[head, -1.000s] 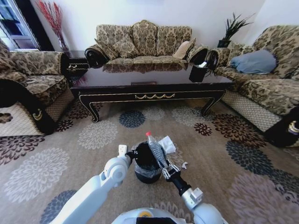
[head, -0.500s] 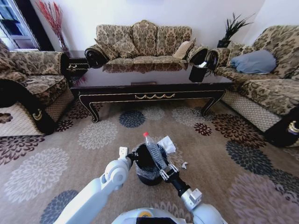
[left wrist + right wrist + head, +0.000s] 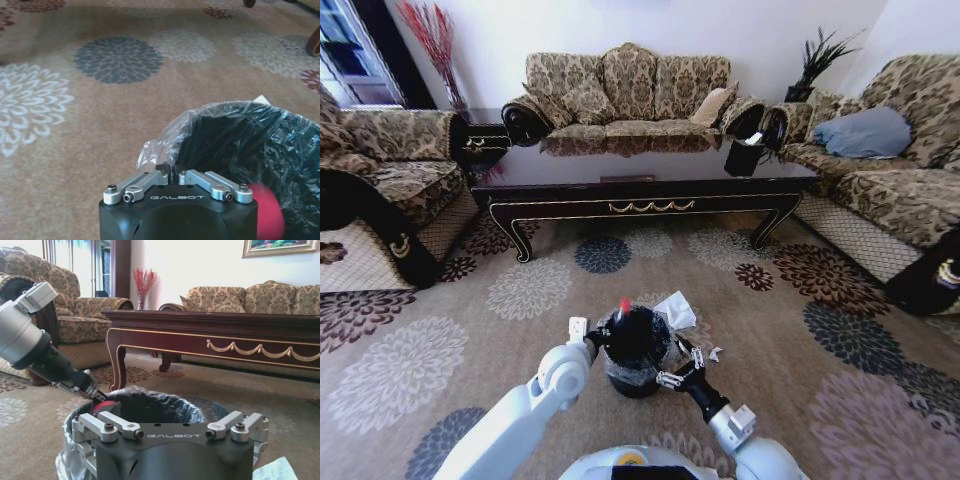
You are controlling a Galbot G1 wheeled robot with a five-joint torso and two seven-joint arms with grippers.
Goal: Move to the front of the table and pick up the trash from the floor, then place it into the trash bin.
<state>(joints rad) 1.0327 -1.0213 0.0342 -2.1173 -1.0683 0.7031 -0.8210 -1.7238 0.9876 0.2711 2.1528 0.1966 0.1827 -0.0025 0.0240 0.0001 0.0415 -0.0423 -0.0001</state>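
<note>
R gripper (image 3: 678, 366) sits at the bin's 4 o'clock rim, fingers spread wide & empty. A sec ago it held the clear red-capped bottle by its base end, slanted over the trash bin (image 3: 635, 375); now the bottle (image 3: 625, 305) has gone in, w/ just its red cap poking up at the bin's 11 o'clock edge. In the R wrist view the cap (image 3: 104, 406) lies inside the liner, in front of the open linkage. So that piece looks delivered; release appears done.

L gripper (image 3: 592, 340) is at the bin's 9 o'clock, fingers pinched shut on the liner bag (image 3: 165, 145) at the rim, prob. steadying the bin or keeping the mouth open.

Just past the bin at 1 o'clock, the white tissue (image 3: 676, 311) lies on the carpet (image 3: 520, 290), touching or nearly touching the liner. A small scrap (image 3: 716, 353) lies at 3 o'clock, near the R gripper. Both are yet to be binned, so job's partway.

Farther out at 12 o'clock, the table (image 3: 640, 200) spans the view, sofas beyond & either side.
</note>
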